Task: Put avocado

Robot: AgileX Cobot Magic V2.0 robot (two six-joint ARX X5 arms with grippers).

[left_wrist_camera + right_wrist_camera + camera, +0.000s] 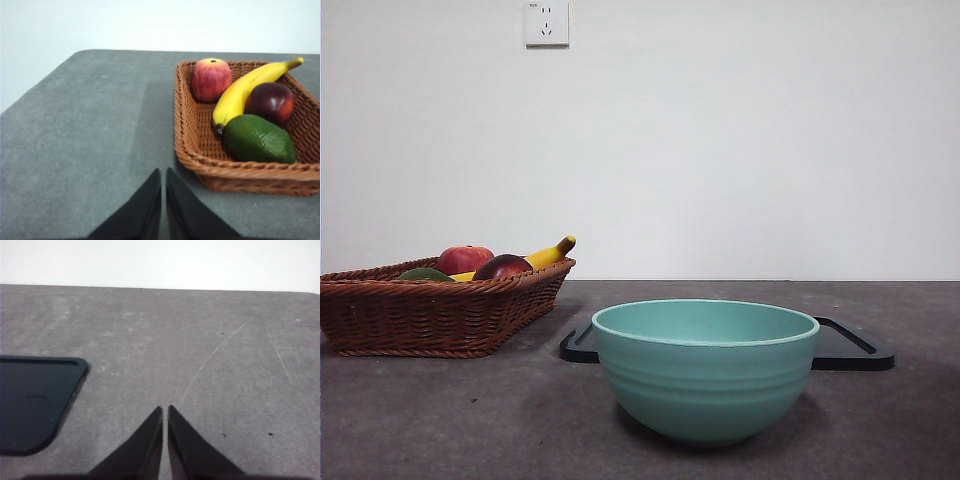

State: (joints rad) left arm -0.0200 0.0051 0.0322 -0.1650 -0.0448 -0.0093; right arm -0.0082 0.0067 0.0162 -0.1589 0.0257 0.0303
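Note:
The dull dark-green avocado (258, 139) lies in the wicker basket (186, 140), beside a banana (245, 90) and a dark reddish-purple fruit (271, 102). In the front view only its top (424, 274) shows over the basket rim (440, 315). My left gripper (163, 172) is shut and empty, above bare table a little apart from the basket's corner. My right gripper (165, 409) is shut and empty over bare table, apart from the black tray (30, 407). Neither arm shows in the front view.
A teal bowl (705, 368) stands near the front centre, with the flat black tray (850, 348) right behind it. A red apple (210, 79) lies at the basket's far end. A wall socket (546, 22) is on the white wall.

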